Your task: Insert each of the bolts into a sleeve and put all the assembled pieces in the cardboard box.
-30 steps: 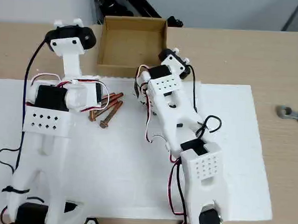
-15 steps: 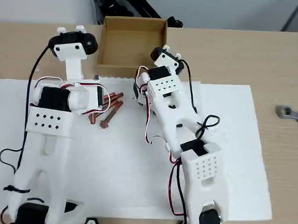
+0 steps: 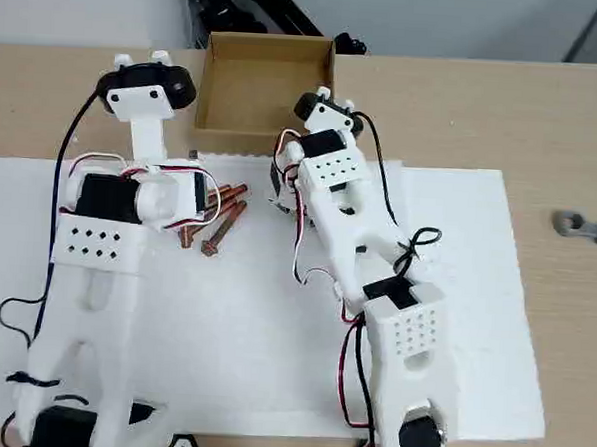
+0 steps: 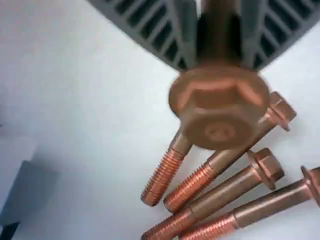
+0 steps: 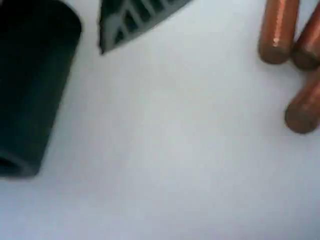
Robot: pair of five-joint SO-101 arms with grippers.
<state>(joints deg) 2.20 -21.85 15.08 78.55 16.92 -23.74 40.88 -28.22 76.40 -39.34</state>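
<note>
High view overhead, wrist views close above table; bolts (image 3: 219,215) shared

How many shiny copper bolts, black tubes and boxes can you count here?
Copper-coloured metal bolts: 5 (four lying on the white sheet, one held bolt in the left tool)
Black cylindrical sleeve: 1
Brown cardboard box: 1
Total: 7
</note>
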